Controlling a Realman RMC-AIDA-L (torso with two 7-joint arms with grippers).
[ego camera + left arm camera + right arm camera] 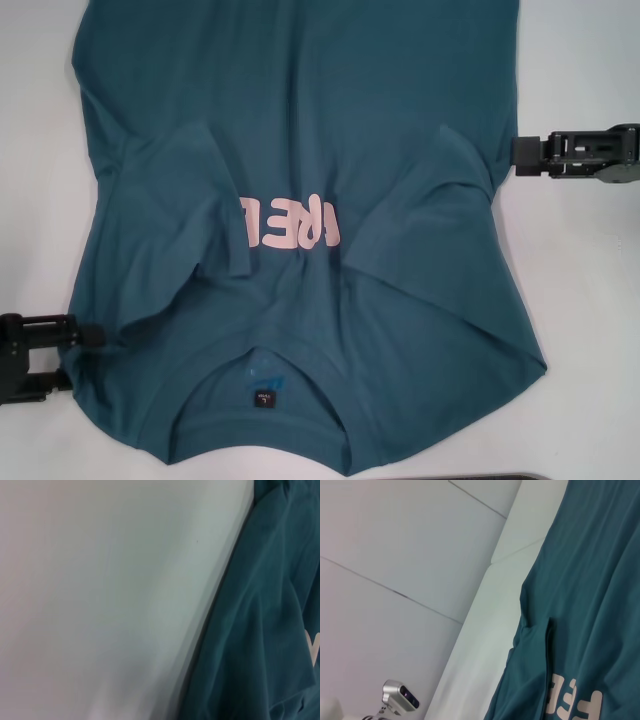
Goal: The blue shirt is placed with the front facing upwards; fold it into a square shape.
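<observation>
Head view: large dark teal-blue cotton T-shirt (300,150) lies spread on white table (585,290), collar toward the robot, hem end cut off by the far frame edge. Both sleeves are folded inward over the chest, hiding part of the pale pink lettering (288,222); only "REL"-like mirrored, upside-down characters show, full word unreadable. Small dark neck label (264,399) sits inside the ribbed round collar, print too small to read; faint light-blue marks just above it. Near collar edge is within the frame.

Left gripper (80,345), black, sits at the shirt's left edge near the shoulder, tips at or under the fabric; fingers parted. Right gripper (520,155), black, sits just beside the shirt's right edge at sleeve level; its finger state unclear.

Left wrist view: blurred table and shirt edge only. Right wrist view: shirt, folded sleeve, partial pink letters, pale panelled wall (395,545), and a small silver camera-like device (400,696) near the frame corner
</observation>
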